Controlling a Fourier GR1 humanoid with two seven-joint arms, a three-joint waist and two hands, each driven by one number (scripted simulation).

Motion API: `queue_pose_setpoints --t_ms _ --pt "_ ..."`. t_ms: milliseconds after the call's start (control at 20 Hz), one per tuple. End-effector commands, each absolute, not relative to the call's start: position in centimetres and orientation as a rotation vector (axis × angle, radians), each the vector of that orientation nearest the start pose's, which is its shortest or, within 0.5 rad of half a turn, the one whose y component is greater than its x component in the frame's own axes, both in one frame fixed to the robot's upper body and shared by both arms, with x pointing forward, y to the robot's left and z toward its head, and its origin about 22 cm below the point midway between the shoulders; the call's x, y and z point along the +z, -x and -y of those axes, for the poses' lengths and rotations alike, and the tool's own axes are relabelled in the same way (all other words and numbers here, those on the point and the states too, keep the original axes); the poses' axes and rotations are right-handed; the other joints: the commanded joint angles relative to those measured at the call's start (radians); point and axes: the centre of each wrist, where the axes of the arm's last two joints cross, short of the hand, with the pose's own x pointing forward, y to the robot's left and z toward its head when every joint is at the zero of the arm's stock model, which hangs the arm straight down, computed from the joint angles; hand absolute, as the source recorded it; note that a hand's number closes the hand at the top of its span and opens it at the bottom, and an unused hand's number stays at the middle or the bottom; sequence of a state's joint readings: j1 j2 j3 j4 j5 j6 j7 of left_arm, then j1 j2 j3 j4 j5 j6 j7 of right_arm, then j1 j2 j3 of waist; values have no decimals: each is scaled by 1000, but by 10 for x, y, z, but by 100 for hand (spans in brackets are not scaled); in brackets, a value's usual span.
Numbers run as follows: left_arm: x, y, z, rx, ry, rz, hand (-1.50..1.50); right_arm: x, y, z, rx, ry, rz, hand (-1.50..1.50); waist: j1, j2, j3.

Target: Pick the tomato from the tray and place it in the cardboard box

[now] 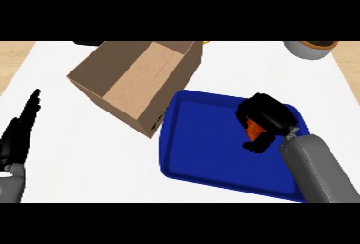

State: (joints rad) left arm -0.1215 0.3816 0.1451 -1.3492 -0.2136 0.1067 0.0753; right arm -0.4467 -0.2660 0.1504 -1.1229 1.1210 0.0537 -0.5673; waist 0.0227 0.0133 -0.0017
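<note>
Black right hand (265,119) curls round the tomato (253,127) over the blue tray (204,143); no writing shows.

Single view — head camera, looking steeply down on the counter (63,143) from the robot's side, fairly close. Forearms enter from the lower edge; right hand (267,116) right of centre, left hand (20,133) at the left edge.
</note>
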Motion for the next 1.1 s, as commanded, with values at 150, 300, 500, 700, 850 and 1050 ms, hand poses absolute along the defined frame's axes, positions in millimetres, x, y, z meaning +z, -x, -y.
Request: queue_pose_setpoints --t_ms 150,300,500,700,850,1050 --pt "17 -264 -361 -253 -619 1389 0 82 -410 243 1315 854 1614 150 22 -1 2" --pt "22 -269 -355 -231 -623 1384 0 123 -429 223 1237 852 1809 150 17 -4 3" --pt "13 -265 -338 -223 -638 1384 0 142 -437 220 1249 792 1969 150 0 -9 2" --pt "8 -264 -346 -234 -623 1377 0 138 -445 166 1277 677 1968 150 0 -9 2" --pt "12 -274 -352 -222 -631 1370 0 171 -445 126 1267 569 1980 150 -9 -11 1" --pt "32 -274 -354 -223 -626 1387 0 185 -453 96 1156 464 1975 150 12 -7 2"
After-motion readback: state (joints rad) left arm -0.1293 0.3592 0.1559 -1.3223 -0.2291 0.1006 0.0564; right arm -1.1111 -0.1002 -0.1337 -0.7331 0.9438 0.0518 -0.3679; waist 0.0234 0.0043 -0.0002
